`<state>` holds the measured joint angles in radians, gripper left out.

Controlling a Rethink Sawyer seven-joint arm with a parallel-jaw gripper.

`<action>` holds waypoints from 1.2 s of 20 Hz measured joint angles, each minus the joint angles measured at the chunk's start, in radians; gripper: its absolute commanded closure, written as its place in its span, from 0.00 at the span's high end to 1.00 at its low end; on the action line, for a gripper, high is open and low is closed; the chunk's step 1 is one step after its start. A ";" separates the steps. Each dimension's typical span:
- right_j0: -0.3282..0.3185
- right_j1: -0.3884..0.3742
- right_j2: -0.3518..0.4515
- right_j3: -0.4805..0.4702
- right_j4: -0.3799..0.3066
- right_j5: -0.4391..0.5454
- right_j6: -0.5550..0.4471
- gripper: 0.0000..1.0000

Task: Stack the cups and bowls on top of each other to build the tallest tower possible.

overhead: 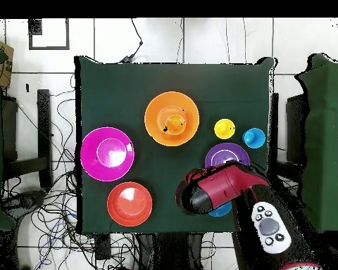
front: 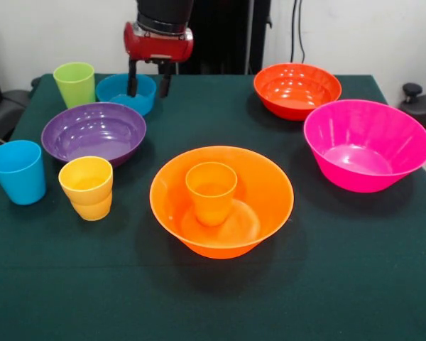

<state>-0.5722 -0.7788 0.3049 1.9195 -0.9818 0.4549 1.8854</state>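
The jaws are spread, both black fingers hanging in front of the small blue bowl, near the purple bowl's edge, without pinching it yet, as far as I can tell. To my eye the step in hand is taking the purple bowl by its rim. It looks slick and thin-walled, so the close should land square on the wall, and the lift should go straight up to keep it from swinging into the yellow cup just beside it.

Going left to right in the front view: the blue cup stands at the table's edge, the yellow cup near it, and the purple bowl sits behind both. In the middle is the start of the tower, the wide orange bowl with the orange cup upright inside it. Further right are the red-orange bowl and the wide pink bowl, well apart from the pile.

The table wears a dark green cloth, flat and bare towards the front. From overhead, loose cables sprawl over the pale floor around it.
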 measured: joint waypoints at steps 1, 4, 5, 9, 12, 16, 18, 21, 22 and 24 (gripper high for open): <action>0.009 0.009 -0.012 -0.004 0.000 -0.003 0.008 1.00; 0.024 0.032 -0.041 -0.013 0.000 -0.012 0.025 1.00; 0.023 0.037 -0.048 -0.014 0.001 -0.014 0.026 1.00; 0.001 0.047 -0.062 -0.018 0.006 -0.016 0.027 1.00; -0.023 0.052 -0.064 -0.027 0.011 -0.016 0.027 1.00; -0.040 0.068 -0.065 -0.041 0.013 -0.016 0.027 1.00; -0.050 0.086 -0.064 -0.050 0.014 -0.016 0.027 1.00; -0.055 0.106 -0.064 -0.058 0.018 -0.016 0.027 1.00; -0.057 0.115 -0.063 -0.061 0.020 -0.016 0.027 1.00; -0.063 0.134 -0.060 -0.065 0.024 -0.016 0.027 1.00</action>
<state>-0.6354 -0.6452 0.2453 1.8549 -0.9577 0.4391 1.9123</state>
